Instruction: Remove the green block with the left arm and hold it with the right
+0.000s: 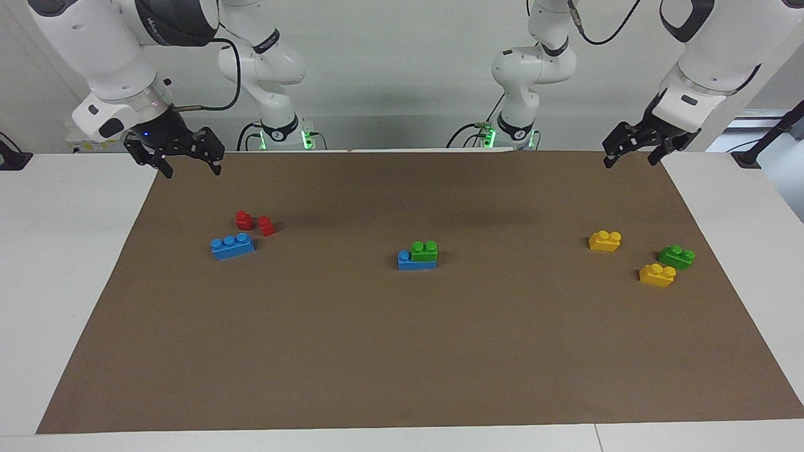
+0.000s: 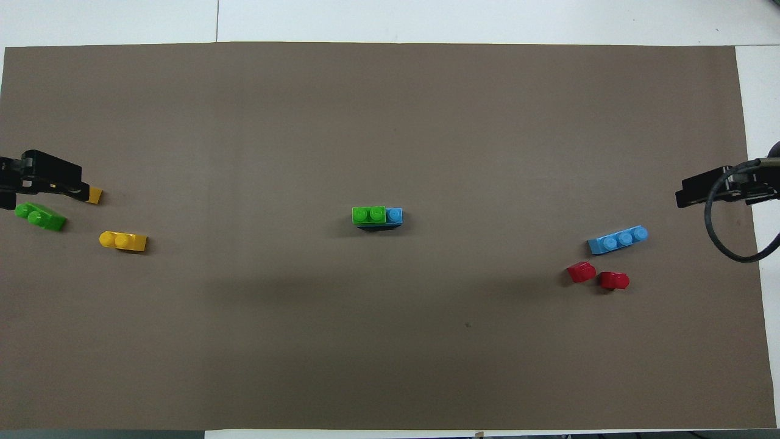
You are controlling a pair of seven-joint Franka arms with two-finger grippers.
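Both grippers, left gripper [image 1: 630, 152] and right gripper [image 1: 174, 152], hang spread and empty. Watch out: yank the green block [image 1: 424, 250] unbraced and its blue brick [image 1: 414, 261] lifts too.

You have a white worktop [image 1: 69, 263] under a brown mat [image 1: 402, 351] carrying scattered blue, red, yellow and green bricks.

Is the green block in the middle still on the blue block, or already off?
Still on: the green block sits stacked on the blue block, its studs up.
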